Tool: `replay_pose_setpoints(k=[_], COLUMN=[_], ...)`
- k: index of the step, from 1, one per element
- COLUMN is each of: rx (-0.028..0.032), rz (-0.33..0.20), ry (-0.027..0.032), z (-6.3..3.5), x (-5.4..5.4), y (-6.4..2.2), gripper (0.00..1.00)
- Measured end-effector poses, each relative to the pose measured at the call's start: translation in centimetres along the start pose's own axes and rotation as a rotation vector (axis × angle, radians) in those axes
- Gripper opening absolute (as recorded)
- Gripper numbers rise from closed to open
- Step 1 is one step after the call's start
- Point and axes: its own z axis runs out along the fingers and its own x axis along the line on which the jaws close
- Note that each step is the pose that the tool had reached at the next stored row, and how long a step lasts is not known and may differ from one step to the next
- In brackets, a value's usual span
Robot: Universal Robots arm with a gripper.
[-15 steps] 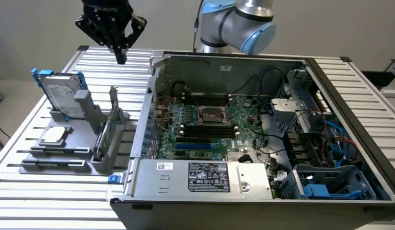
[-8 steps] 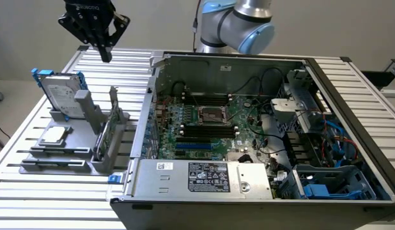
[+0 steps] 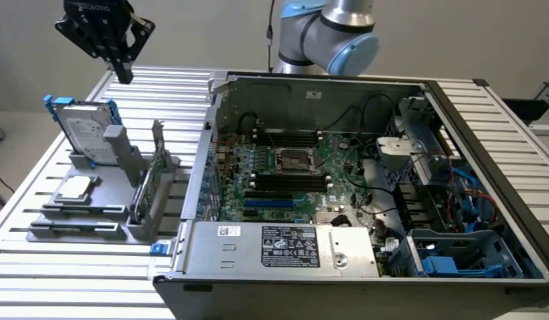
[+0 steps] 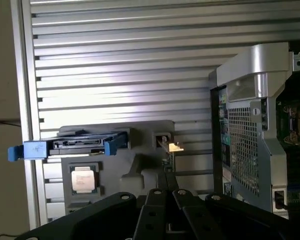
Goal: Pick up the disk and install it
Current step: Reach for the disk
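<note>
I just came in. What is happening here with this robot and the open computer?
A robot arm works beside an open computer case. Its gripper, shut and empty, hangs above a grey holder on the slatted table. The disk, in its blue carrier, stands upright in that holder, not yet picked up.

Ribbed aluminium table [image 3: 61,280] [image 4: 115,60] of long parallel slats, grey moulded holder tray [image 3: 106,223] [image 4: 140,170] resting on it toward the exterior view's left, open desktop computer case [image 3: 310,93] [image 4: 245,150] lying on its side just beside the tray toward the exterior view's right, slats showing around both
</note>
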Motion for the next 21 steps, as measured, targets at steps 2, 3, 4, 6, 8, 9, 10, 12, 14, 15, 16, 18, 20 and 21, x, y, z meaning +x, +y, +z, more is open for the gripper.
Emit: replay_pose_setpoints(k=[2, 3, 4, 6, 8, 9, 10, 12, 14, 15, 16, 18, 20, 21], rx=[0.0000, 0.0002, 0.0002, 0.0006, 0.0008, 0.0009, 0.0009, 0.0010, 0.0011, 0.0012, 0.0012, 0.0014, 0.0015, 0.0015], rz=[0.000, 0.000, 0.000, 0.000, 0.000, 0.000, 0.000, 0.000, 0.000, 0.000, 0.000, 0.000, 0.000, 0.000], ry=[0.0005, 0.0006, 0.0007, 0.0007, 0.0007, 0.0008, 0.0008, 0.0010, 0.0012, 0.0013, 0.0015, 0.0018, 0.0022, 0.0024], z=[0.07, 0.11, 0.16, 0.26, 0.36, 0.41, 0.46, 0.56, 0.65, 0.70, 0.74, 0.83, 0.92, 0.96], x=[0.9, 1.4, 1.9, 2.8, 3.7, 4.1, 4.6, 5.6, 6.5, 6.9, 7.4, 8.3, 9.3, 9.7], y=[0.16, 0.25, 0.34, 0.53, 0.70, 0.79, 0.88, 1.06, 1.23, 1.31, 1.40, 1.57, 1.73, 1.81], gripper=[0.11, 0.11, 0.11, 0.11, 0.11, 0.11, 0.11, 0.11, 0.11, 0.11, 0.11, 0.11, 0.11, 0.11])
